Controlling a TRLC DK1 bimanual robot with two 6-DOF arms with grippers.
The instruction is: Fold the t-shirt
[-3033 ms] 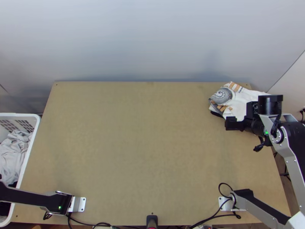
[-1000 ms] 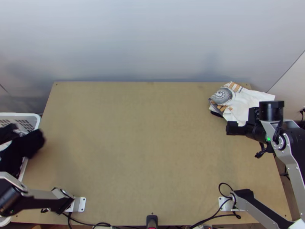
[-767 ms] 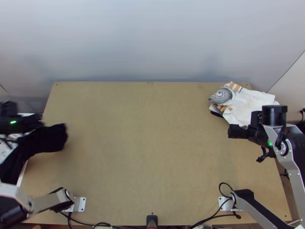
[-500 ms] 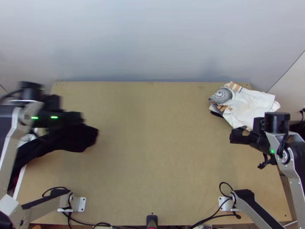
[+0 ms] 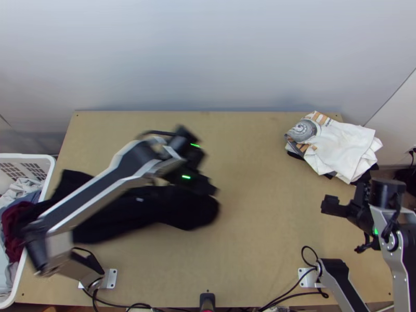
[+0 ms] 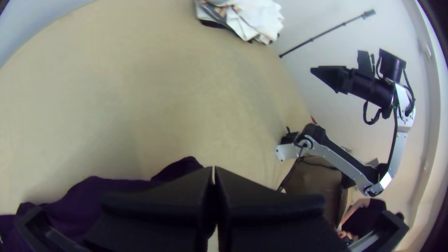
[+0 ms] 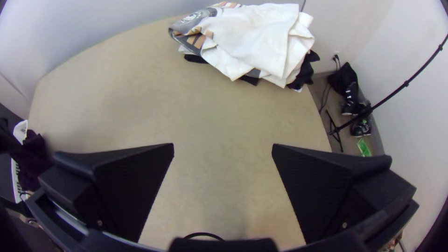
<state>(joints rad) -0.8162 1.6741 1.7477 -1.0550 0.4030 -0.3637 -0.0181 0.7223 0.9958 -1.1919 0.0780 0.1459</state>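
Observation:
In the top view my left gripper (image 5: 209, 191) is over the middle of the table, at the upper edge of the black t-shirt (image 5: 135, 213). The shirt lies bunched and stretched out from the basket side to below that gripper. From the left wrist, the gripper (image 6: 213, 171) has its fingertips together, with the dark cloth (image 6: 88, 196) beneath and beside them; it is shut on the shirt. My right gripper (image 5: 332, 206) hovers at the table's right side, apart from the shirt. Its fingers stand wide apart in the right wrist view, the gripper (image 7: 223, 148) holding nothing.
A pile of folded clothes, a white printed one on top (image 5: 343, 148), sits at the table's far right corner. The white basket (image 5: 48, 179) with more clothes stands at the left edge. Cables lie by both arm bases.
My left gripper has swung from the basket across to the table's middle, dragging the black shirt along. The right arm has drawn back a little from the pile, toward the near edge.

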